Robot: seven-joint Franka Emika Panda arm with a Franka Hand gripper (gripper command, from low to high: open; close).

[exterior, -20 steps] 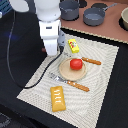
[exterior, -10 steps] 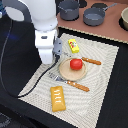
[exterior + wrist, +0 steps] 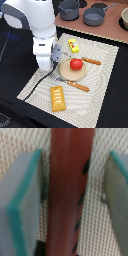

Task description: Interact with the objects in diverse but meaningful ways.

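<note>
The robot arm's gripper (image 3: 64,193) is lowered onto the placemat (image 3: 100,82) at the exterior view's left of the plate (image 3: 64,74), its jaws spread open with a thin dark-brown sausage (image 3: 67,188) lying lengthwise between them, just released. This looks like the end of a put-down; next the jaws would need to open wider around the sausage before lifting away without it. The red tomato (image 3: 75,64) sits on the plate, the ridged pastry (image 3: 58,97) nearer, the yellow block (image 3: 74,45) farther.

The gripper (image 3: 49,69) stands low over the placemat (image 3: 102,80), its two pads (image 3: 22,203) apart on either side of the sausage (image 3: 67,193), with a narrow gap of bare weave on each side. In the exterior view, the plate (image 3: 64,71) with the tomato (image 3: 75,64) blocks at 3 o'clock, with the fork (image 3: 72,83) just below it. The pastry (image 3: 58,98) lies at 5 o'clock and the yellow block (image 3: 73,45) at 2 o'clock; the mat's corner at 7 o'clock is free.
</note>
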